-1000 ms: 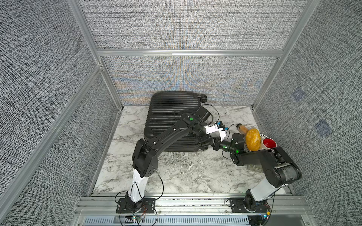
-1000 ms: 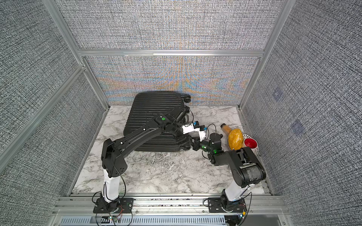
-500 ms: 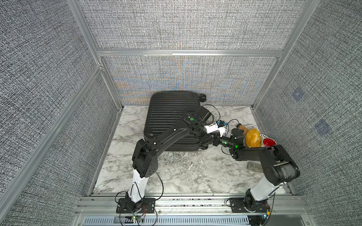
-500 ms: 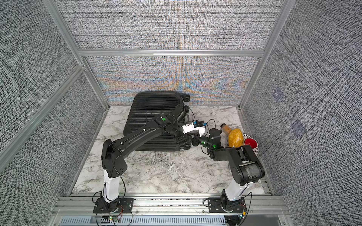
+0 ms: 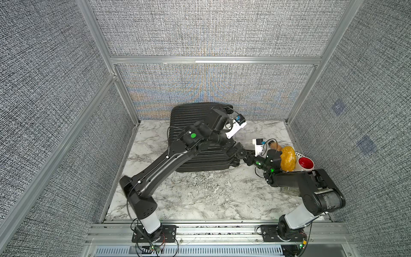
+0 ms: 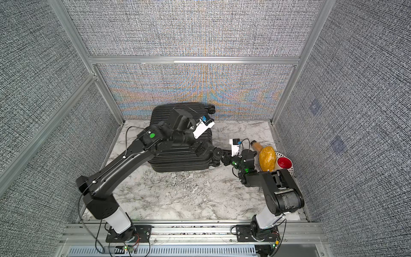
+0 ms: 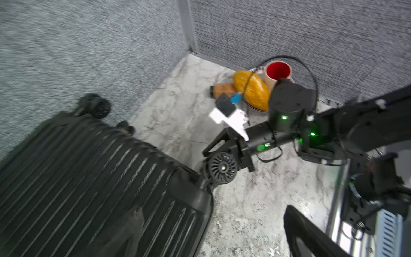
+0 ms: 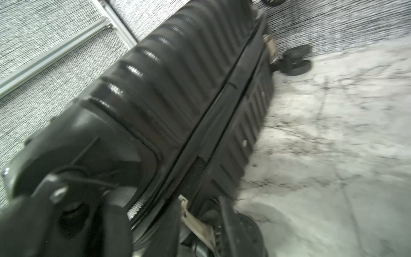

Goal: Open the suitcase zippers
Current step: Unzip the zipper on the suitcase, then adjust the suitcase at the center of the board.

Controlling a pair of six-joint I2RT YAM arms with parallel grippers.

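The black ribbed suitcase (image 5: 195, 124) lies flat at the back of the marble table in both top views (image 6: 178, 155). Its zipper track (image 8: 213, 111) runs along the seam between the shells; no pull is clear through the blur. My left gripper (image 7: 211, 240) hangs wide open over the case's near right corner, one finger above the shell, the other above the table, holding nothing. My right gripper (image 5: 246, 156) sits low at that corner beside a spinner wheel (image 7: 222, 168). Its jaws stand apart (image 8: 195, 231) around a pale strip by the seam.
To the right stand a white plate (image 5: 298, 153) with a yellow oval thing (image 5: 288, 158) and a red cup (image 5: 305, 163), plus a brown bottle (image 5: 277, 145). Grey fabric walls with metal posts close in the back and sides. The suitcase's far wheels (image 5: 229, 109) touch the back wall.
The left gripper has opened wider and lifted back over the case. The right gripper went from shut to open at the wheel corner.
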